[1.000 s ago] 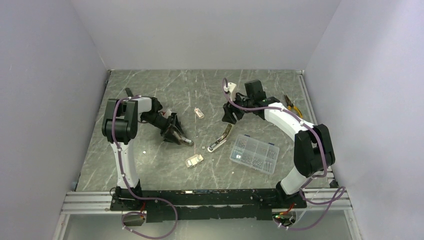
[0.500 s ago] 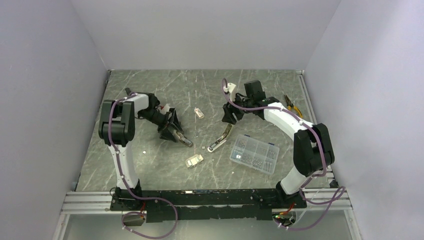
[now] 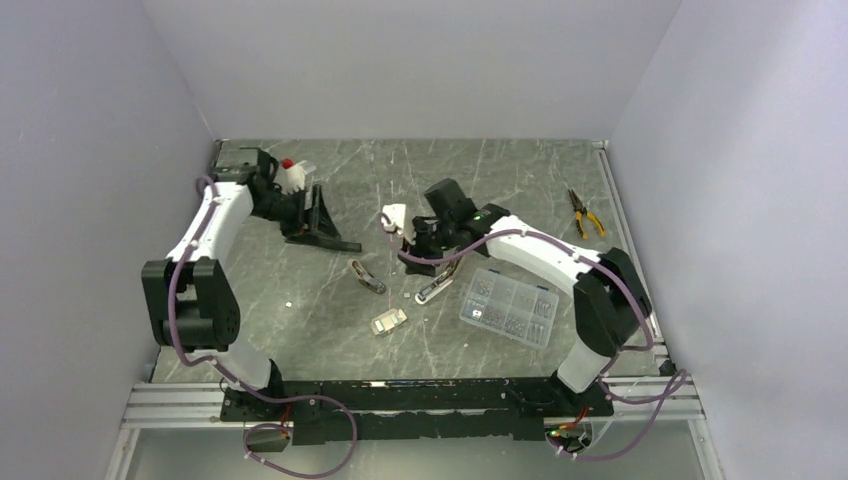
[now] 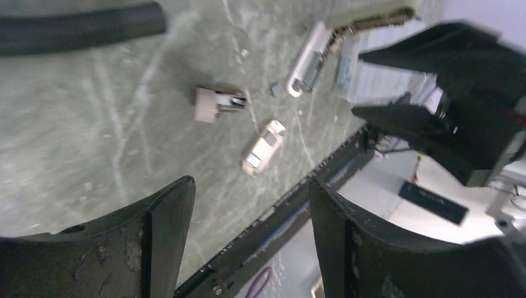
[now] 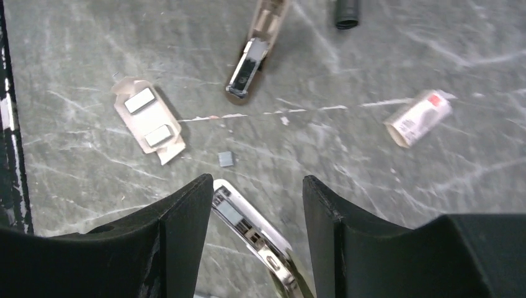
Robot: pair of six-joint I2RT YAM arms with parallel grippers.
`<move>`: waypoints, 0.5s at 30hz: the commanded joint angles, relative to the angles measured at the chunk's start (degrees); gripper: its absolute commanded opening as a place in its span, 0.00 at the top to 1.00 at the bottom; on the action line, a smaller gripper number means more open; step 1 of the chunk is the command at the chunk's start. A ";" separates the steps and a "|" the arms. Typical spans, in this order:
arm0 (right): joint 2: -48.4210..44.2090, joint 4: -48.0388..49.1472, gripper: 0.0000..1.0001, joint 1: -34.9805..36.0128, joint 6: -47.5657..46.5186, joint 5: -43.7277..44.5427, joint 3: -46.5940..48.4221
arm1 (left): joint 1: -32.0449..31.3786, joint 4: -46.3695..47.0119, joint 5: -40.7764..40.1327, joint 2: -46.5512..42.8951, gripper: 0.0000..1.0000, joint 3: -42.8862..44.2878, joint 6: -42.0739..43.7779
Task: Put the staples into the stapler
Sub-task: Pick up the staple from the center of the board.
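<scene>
Two sets of jaws are standing apart, empty: the right gripper (image 3: 428,262) (image 5: 257,184) is hovering high up near the stapler (image 3: 441,279) (image 5: 249,227), lying mid-table with its long axis running 7 to 1 o'clock, the left gripper (image 3: 322,226) (image 4: 248,184) hanging well off at 10 o'clock.

A: Even, soft, diffuse light in here; shadows on the table (image 3: 330,330) are faint and soft-edged.
B: The overhead view is crisp. The left wrist view is smeared with blur and blown out white past the table edge.
A: Right wrist view is streaked with blur on the marble, mostly at the right; the right gripper (image 5: 257,181) looms dark and soft.
</scene>
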 commanded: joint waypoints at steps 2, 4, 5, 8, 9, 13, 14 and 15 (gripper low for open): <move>5.91 -4.02 0.42 3.00 -5.44 1.64 3.15 | 6.51 3.86 -4.10 -4.75 0.28 -0.92 2.49; 8.11 -4.13 0.42 4.38 -5.83 2.09 3.75 | 7.88 4.61 -4.06 -4.89 0.28 -1.34 3.04; 9.68 -4.44 0.42 5.09 -5.87 2.23 4.04 | 8.40 4.88 -4.02 -4.71 0.29 -1.46 3.19; 12.53 -4.68 0.41 7.21 -6.10 3.34 4.41 | 9.80 5.52 -3.28 -3.57 0.29 -1.75 3.74; 13.27 -4.55 0.41 7.55 -6.07 3.81 4.48 | 10.19 5.76 -2.87 -3.25 0.29 -1.87 3.84; 15.63 -4.96 0.41 8.12 -6.04 5.15 5.27 | 11.16 6.61 -1.12 -2.43 0.29 -2.36 4.26; 15.83 -4.89 0.41 8.21 -6.05 5.41 5.37 | 11.26 6.71 -0.97 -2.39 0.29 -2.48 4.35; 15.93 -4.89 0.41 8.20 -6.03 5.60 5.30 | 11.36 6.79 -0.80 -2.41 0.29 -2.63 4.53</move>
